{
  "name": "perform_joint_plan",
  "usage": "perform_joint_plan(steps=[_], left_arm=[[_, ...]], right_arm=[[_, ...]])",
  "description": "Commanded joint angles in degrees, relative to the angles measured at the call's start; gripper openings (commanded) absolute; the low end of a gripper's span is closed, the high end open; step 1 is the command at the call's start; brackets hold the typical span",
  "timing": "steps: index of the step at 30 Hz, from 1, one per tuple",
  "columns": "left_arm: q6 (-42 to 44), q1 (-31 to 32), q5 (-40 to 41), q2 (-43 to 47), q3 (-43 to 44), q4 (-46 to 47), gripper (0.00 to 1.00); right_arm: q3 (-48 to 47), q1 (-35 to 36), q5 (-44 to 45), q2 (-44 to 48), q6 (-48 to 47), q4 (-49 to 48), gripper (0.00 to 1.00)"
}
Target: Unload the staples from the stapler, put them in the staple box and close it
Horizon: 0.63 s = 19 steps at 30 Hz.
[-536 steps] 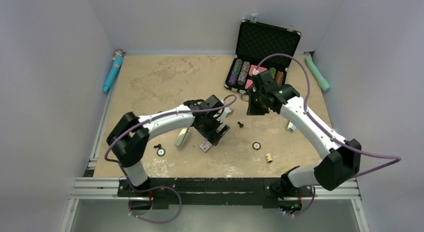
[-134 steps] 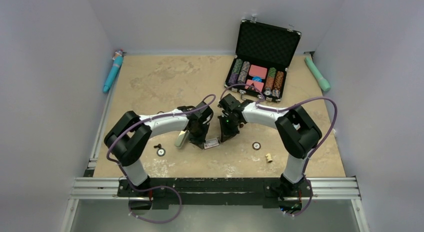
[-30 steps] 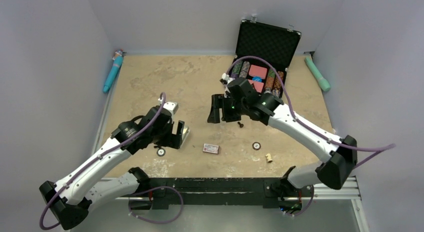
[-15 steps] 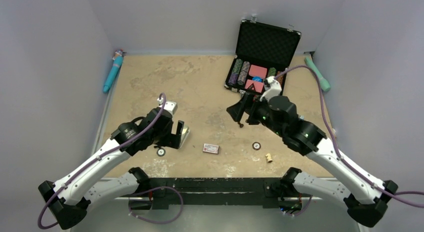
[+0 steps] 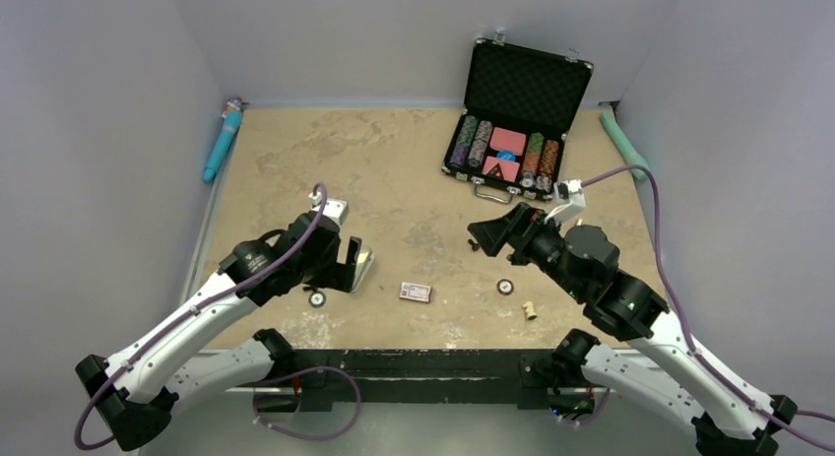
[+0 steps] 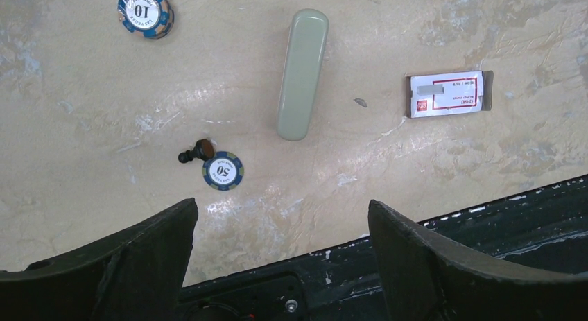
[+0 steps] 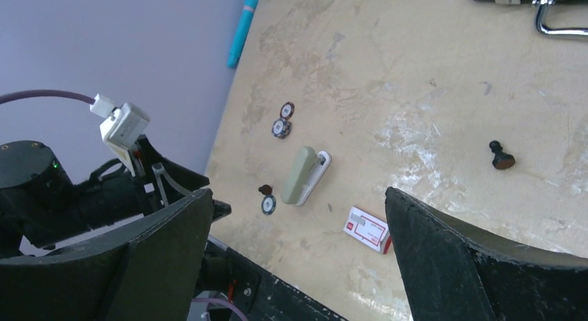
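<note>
**Both Grippers Wide Open Over a Sandy Table**

The table (image 5: 325, 161) is sandy brown with pale, worn patches. Plain grey-purple walls stand on three sides. A black rail (image 5: 423, 362) runs along the near edge.

The left gripper (image 6: 281, 210) hangs above the table with its jaws wide apart and nothing in them. The right gripper (image 7: 298, 196) is up in the air too, jaws wide, holding nothing.

The stapler lies on the table. A tiny grey bit that looks like the staples (image 6: 360, 102) lies on the table. It is between the grey-green stapler and a small box (image 6: 449, 93) with a red and white label.

An open black case (image 5: 532, 82) of chips stands at the far right. A teal tube (image 5: 223, 141) lies by the left wall, and a second tube (image 5: 622, 139) lies by the right wall.
</note>
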<state>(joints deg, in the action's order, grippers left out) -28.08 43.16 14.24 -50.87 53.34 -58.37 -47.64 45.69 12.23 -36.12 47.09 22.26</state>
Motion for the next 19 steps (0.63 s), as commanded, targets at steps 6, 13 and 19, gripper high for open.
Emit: perform_joint_plan(steps=[6, 13, 19], left_arm=[[-0.88, 0.22, 0.09, 0.35, 0.10, 0.71, 0.95], [-0.75, 0.20, 0.23, 0.07, 0.19, 0.62, 0.95], [-0.84, 0.23, 0.67, 0.49, 0.15, 0.54, 0.95]], right_arm=[[7.04, 0.01, -1.59, 9.06, 7.12, -1.02, 0.99], [7.86, 0.02, -1.92, 10.81, 7.62, 0.08, 0.99], [7.78, 0.02, -1.50, 11.99, 7.03, -0.30, 0.99]])
